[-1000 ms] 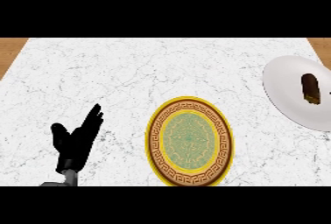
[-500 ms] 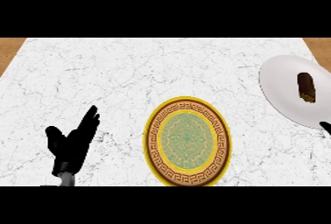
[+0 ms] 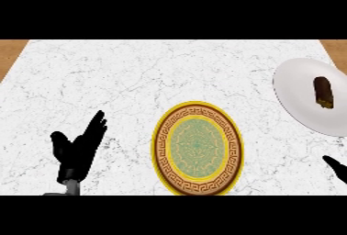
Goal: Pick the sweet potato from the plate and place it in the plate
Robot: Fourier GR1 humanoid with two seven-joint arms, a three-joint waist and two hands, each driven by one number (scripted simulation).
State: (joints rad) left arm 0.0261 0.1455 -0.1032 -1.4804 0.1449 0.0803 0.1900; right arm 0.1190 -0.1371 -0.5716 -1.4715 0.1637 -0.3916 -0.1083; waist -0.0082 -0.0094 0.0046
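A kitchen, judging by the white marble-patterned desk (image 3: 169,73) bearing tableware: an ornate yellow-rimmed plate (image 3: 196,148) and, to its upper right, a white plate (image 3: 298,98) holding a sweet potato (image 3: 323,92).

The left hand (image 3: 76,151) is plain matte black all over, with long slender fingers (image 3: 97,126) tapering to narrow tips and a shorter, thicker thumb set off to one side of a broad palm. No markings, seams or screws can be made out on it. Below the palm a short grey forearm (image 3: 70,187) begins. Of the right hand (image 3: 337,167) only a black pointed tip shows at the edge.
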